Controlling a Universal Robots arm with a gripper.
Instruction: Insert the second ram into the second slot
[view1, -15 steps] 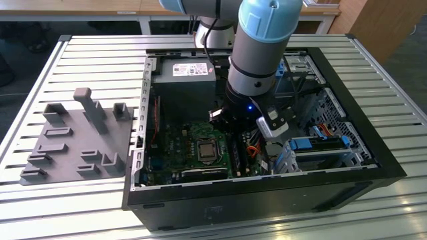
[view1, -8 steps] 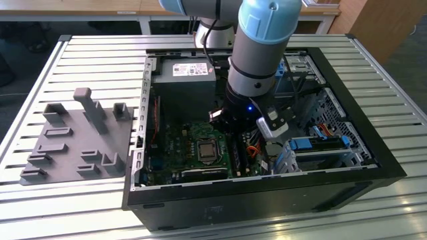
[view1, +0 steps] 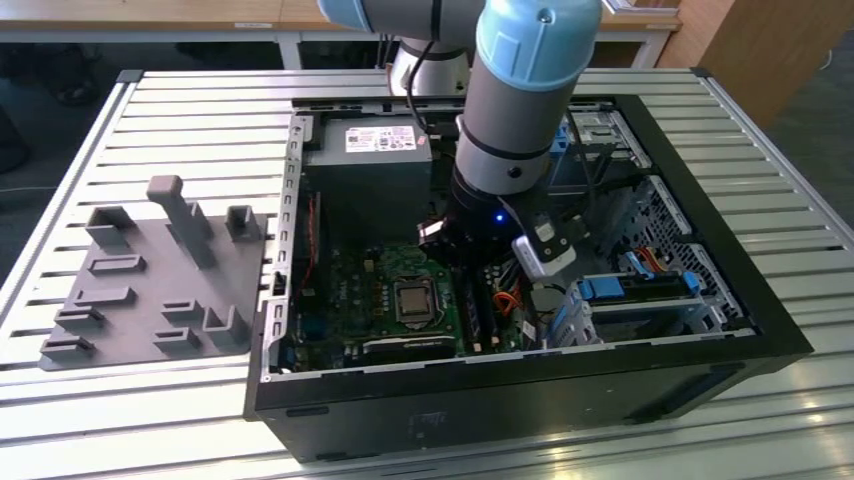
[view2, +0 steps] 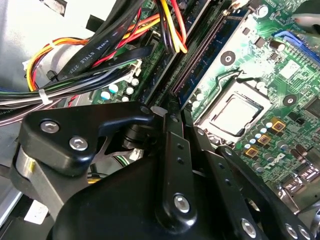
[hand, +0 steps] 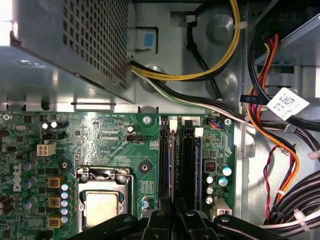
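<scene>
My gripper (view1: 454, 245) reaches down into the open computer case (view1: 667, 380), over the memory slots beside the processor socket (hand: 102, 200). In the first wrist view the second ram (hand: 171, 165), a thin dark blue strip seen edge-on, stands in its slot (hand: 163, 165) and runs in between my fingertips. The gripper (hand: 172, 216) is shut on the ram's near end. In the second wrist view the black fingers (view2: 170, 150) meet at the end of the slot line, and the gripper (view2: 172, 114) is narrow there. Another blue strip (hand: 197, 165) stands in the neighbouring slot.
The metal power supply (hand: 65, 45) sits just beyond the board. Bundles of black, red, orange and yellow cables (hand: 265, 125) crowd the side of the slots. Blue drive brackets (view1: 641, 290) sit at the exterior view's right. A grey parts fixture (view1: 147, 280) lies outside the case.
</scene>
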